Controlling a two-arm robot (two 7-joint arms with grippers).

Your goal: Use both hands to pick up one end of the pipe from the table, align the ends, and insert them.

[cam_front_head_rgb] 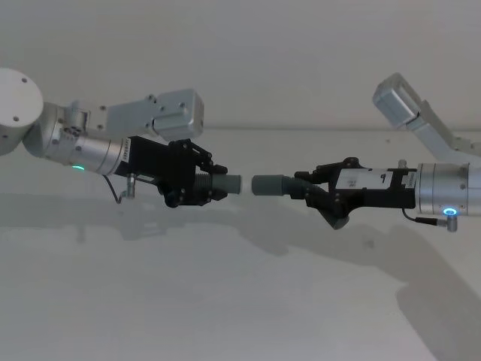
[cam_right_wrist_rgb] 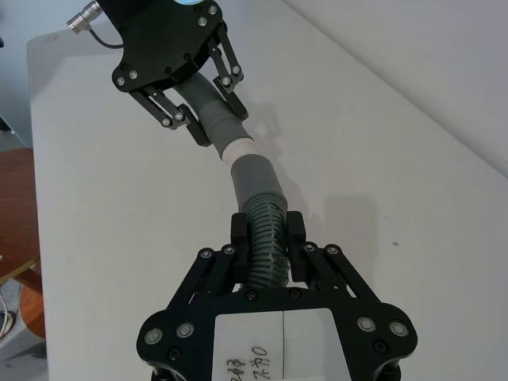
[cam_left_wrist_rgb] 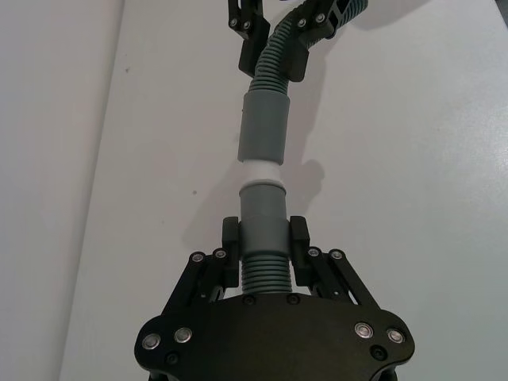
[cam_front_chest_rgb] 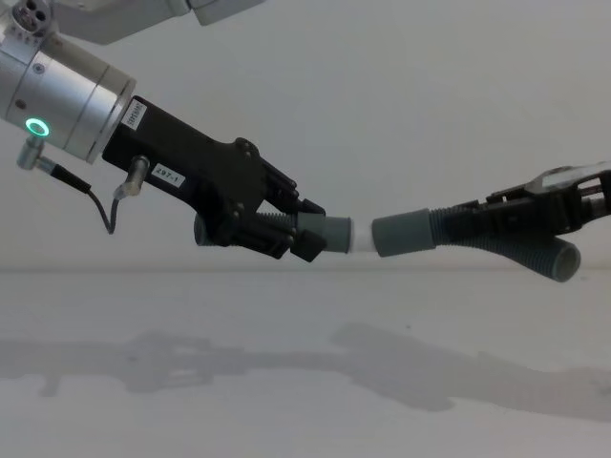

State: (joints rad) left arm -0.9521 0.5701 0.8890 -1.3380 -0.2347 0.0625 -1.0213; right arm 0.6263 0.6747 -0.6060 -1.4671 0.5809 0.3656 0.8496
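Two pipe pieces are held in the air above the table, cuff to cuff. The left gripper is closed where the ribbed part of the left piece meets its cuff, whose whitish tip points at the other cuff. The right gripper is clamped on the ribbed part of the right piece. In the head view a small gap is seen between the ends; in the left wrist view the tip meets the cuff's mouth.
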